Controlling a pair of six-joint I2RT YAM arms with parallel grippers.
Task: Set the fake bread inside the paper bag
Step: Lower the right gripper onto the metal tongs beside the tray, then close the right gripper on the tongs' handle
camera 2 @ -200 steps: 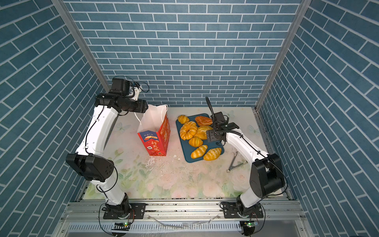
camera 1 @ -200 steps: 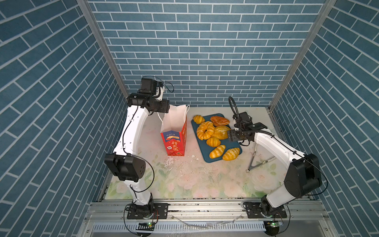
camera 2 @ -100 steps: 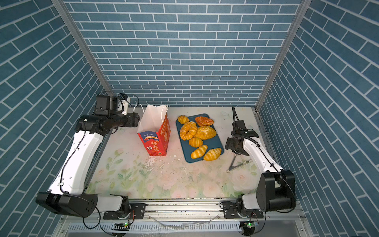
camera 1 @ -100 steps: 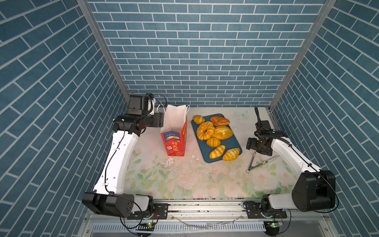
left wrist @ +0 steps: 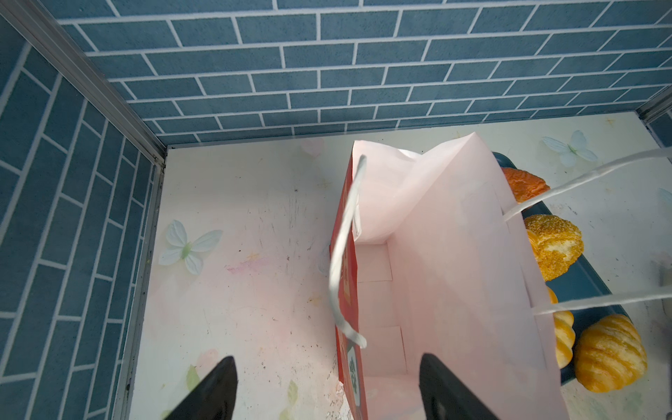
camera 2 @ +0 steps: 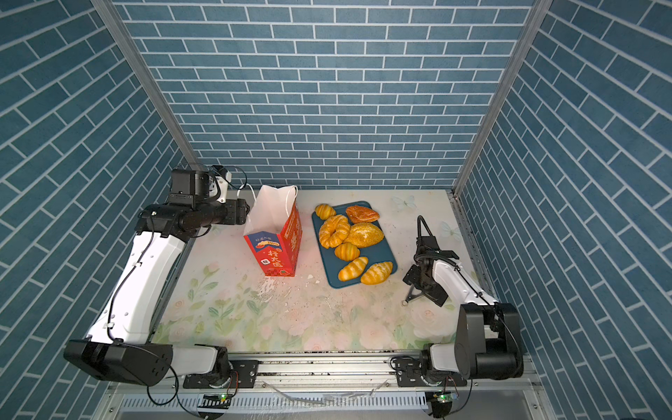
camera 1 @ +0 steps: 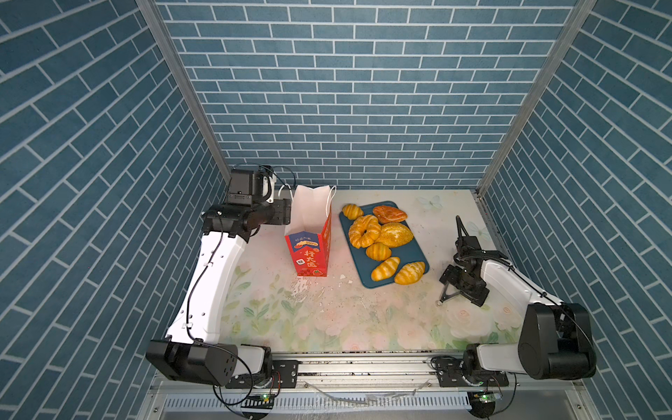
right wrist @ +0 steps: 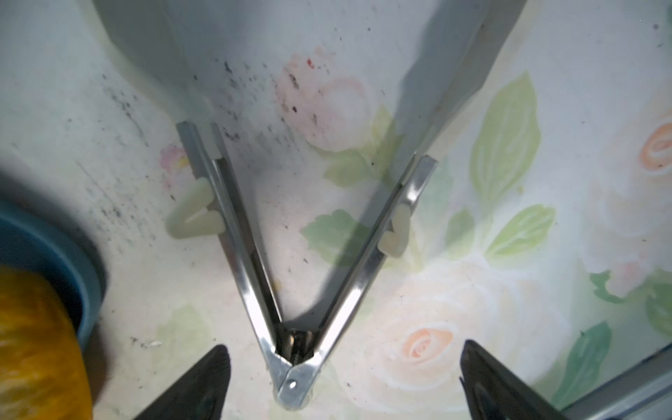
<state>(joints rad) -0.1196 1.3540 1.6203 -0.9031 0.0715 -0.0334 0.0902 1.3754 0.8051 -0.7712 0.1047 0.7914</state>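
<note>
Several pieces of fake bread (camera 1: 364, 230) (camera 2: 334, 230) lie on a dark teal tray (camera 1: 418, 251) in both top views. To its left stands the paper bag (camera 1: 311, 251) (camera 2: 274, 251), upright and open-topped. My left gripper (camera 1: 285, 217) (left wrist: 327, 358) is open at the bag's upper left rim. In the left wrist view one finger is outside the red wall and the other over the white inside (left wrist: 454, 254), which shows only paper. My right gripper (camera 1: 448, 287) (right wrist: 344, 347) is open just above metal tongs (right wrist: 251, 272) (camera 1: 446, 295) lying on the table.
The tongs lie right of the tray, their hinge between my right fingers. A croissant (right wrist: 32, 345) and the tray's rim (right wrist: 43, 240) edge the right wrist view. Blue brick walls close three sides. White crumbs (camera 1: 302, 287) lie in front of the bag.
My right arm left the tray and came down over the tongs at the right, opening wider. My left arm drew back to the bag's left rim.
</note>
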